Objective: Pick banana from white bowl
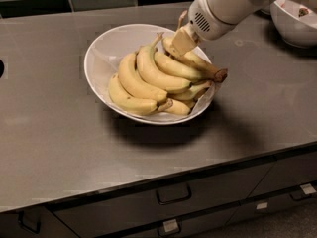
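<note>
- The gripper (182, 39) rests on the far end of the banana (202, 64), which lies on top of the pile at the right side of the bowl (101, 51). I cannot tell how open it is or whether it has hold.
- Contact so close to one end could let the banana swing or slip when lifted.
- Its brown end lies by the right rim against the other bananas (148, 76), so a lift might drag them along.
- A sideways pull could tip the bowl.

We see the gripper (182, 39) low over the white bowl (106, 48), crowded by bananas (148, 76); open counter (59, 133) left, perhaps tighter near the second bowl (297, 26) right.
</note>
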